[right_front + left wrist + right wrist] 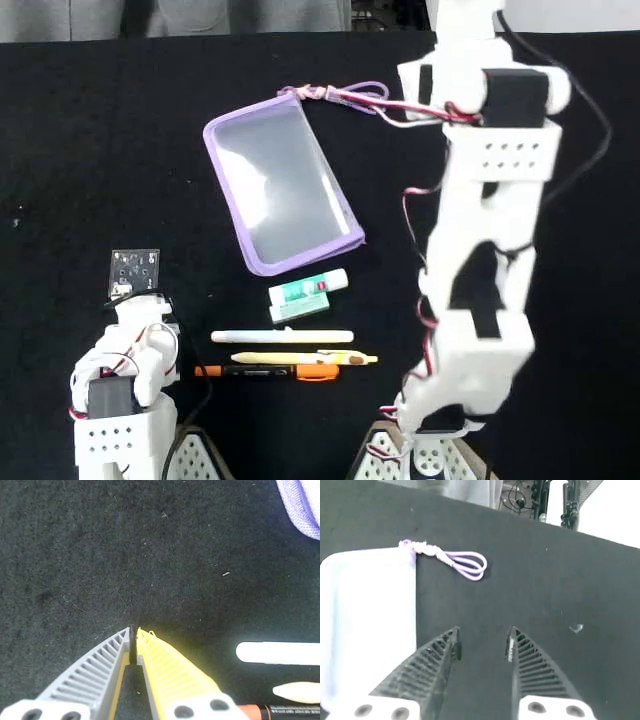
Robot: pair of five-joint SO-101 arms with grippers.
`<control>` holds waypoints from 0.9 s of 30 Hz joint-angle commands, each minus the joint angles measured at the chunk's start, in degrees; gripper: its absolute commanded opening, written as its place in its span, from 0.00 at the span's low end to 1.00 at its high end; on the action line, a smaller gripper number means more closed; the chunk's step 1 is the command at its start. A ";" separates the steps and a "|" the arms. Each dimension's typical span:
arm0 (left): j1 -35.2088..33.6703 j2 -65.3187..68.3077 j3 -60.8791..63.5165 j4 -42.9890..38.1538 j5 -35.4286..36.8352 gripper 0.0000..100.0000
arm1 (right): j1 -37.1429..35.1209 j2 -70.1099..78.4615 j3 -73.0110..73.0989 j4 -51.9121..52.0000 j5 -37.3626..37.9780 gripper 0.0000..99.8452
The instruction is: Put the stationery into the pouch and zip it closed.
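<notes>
Find the clear purple-trimmed pouch (283,190) flat mid-table, with green-labelled stick (307,292), white pen (282,336), cream pen (300,357) and orange marker (268,371) just nearer the arms. Expect soft, slick film; pinch the trim or cord loop (466,563). Grip the light, roll-prone pens mid-barrel. Note left tool (134,632) pressed together, right tool (482,642) spread apart.

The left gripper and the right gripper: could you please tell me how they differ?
The left gripper is shut, the right gripper open. The left gripper is grey and yellow; the right gripper is black. The left gripper sits near the white pen, the right gripper beside the pouch. Both are empty.
</notes>
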 commanded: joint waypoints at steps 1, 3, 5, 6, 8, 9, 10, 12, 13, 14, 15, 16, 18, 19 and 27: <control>-0.04 -0.35 1.27 0.35 0.53 0.03 | -0.79 -9.27 6.73 1.76 -0.09 0.16; -0.04 -0.35 1.27 0.35 0.53 0.03 | -0.79 -12.53 11.21 1.58 -0.09 0.16; -0.13 -0.35 1.27 0.35 0.53 0.03 | -0.79 -15.25 15.34 1.58 -0.09 0.16; -0.31 -0.35 1.27 0.35 0.53 0.03 | -0.79 -16.48 17.27 1.58 -0.09 0.16; -0.13 -0.35 1.27 0.35 0.62 0.03 | -0.79 -18.95 21.14 1.49 -0.09 0.16; 0.31 -0.44 1.27 0.35 0.62 0.03 | -0.79 -20.00 23.08 1.49 -0.09 0.16; 1.19 -0.44 1.27 0.35 0.62 0.03 | -0.79 -21.14 24.84 1.49 -0.09 0.16; 2.59 -0.44 1.27 0.35 0.35 0.03 | -0.79 -23.25 28.26 1.49 -0.09 0.16; 2.86 -0.44 1.27 0.26 0.26 0.03 | -0.79 -24.31 29.93 1.41 -0.09 0.16; 3.12 -0.44 1.27 -0.09 0.26 0.03 | -0.79 -25.27 31.60 1.41 -0.09 0.16; 3.30 -0.44 1.27 -1.41 0.26 0.03 | -0.79 -26.24 33.19 1.41 -0.18 0.16; 3.30 -0.44 1.10 -3.43 0.18 0.03 | -0.79 -27.12 34.77 1.41 -0.35 0.16; 2.68 -0.44 0.66 -9.05 0.09 0.03 | -0.97 -28.70 37.67 1.41 -0.44 0.16; 2.68 -0.44 0.75 -12.84 0.09 0.03 | -1.05 -29.49 38.99 1.41 -0.44 0.16; 3.30 -0.44 -0.66 -33.32 -1.93 0.03 | -0.88 -33.89 48.57 1.32 -0.09 0.16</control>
